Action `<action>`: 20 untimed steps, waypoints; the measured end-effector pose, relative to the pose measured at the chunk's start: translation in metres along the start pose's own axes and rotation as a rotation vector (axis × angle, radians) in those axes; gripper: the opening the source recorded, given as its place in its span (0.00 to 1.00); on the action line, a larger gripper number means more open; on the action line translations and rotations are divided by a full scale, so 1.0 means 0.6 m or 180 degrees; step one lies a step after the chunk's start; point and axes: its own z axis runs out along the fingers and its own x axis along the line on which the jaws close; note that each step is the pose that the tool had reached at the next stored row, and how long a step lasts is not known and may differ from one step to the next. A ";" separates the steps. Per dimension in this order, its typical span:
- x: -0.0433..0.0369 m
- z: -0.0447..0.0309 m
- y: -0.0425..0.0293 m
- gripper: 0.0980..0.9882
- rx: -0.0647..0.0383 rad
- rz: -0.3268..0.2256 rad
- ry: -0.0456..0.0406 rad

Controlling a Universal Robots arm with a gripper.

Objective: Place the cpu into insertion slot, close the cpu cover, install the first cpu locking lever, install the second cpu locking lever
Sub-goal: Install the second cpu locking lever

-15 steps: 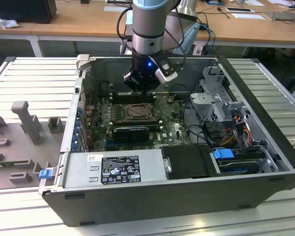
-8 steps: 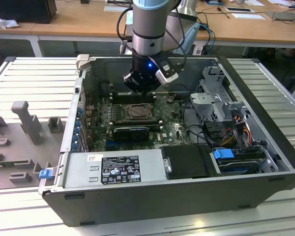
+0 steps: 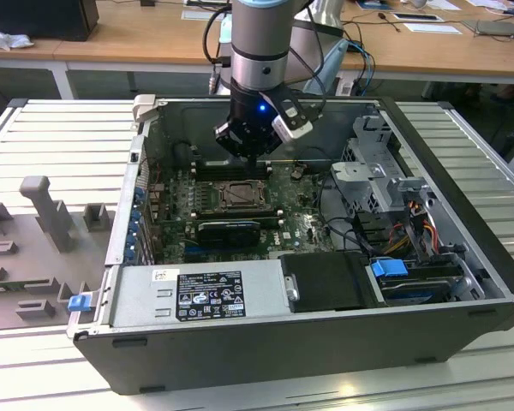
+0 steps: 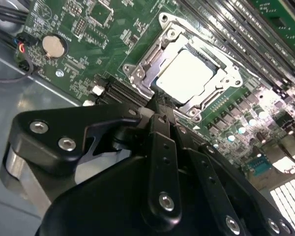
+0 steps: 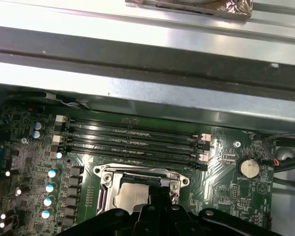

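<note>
From my remote station I read the gripper [image 4: 155, 105] as poised directly above the insertion slot [image 4: 187, 73], at the slot's edge nearest the black memory slots. In the second wrist view the fingers [image 4: 160, 142] stood together, with no visible gap and nothing clamped between them.

The cpu [image 4: 184, 76] lay flat in the insertion slot, its pale metal top exposed. The cpu cover [image 4: 147, 66] appeared lowered around the chip, framing it on all sides; I could not tell whether it was fully latched. The chip was square, so no long axis governed the approach.

In the first wrist view the cpu [image 5: 132, 194] sat just beyond the fingertips, with the memory slots [image 5: 132, 140] running parallel to the far socket edge and close beside it. A coin cell [image 5: 247, 168] stood well apart to one side.

In the exterior view the gripper [image 3: 251, 154] hung inside the case [image 3: 325, 334]; I judged the room above the socket open, but the case walls limited lateral travel.
</note>
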 end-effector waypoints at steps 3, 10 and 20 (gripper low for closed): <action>0.001 -0.001 -0.005 0.01 0.0001 0.0009 0.0000; 0.004 -0.003 -0.029 0.01 0.0001 0.0011 -0.0001; 0.004 -0.012 -0.037 0.01 0.0001 0.0010 -0.0001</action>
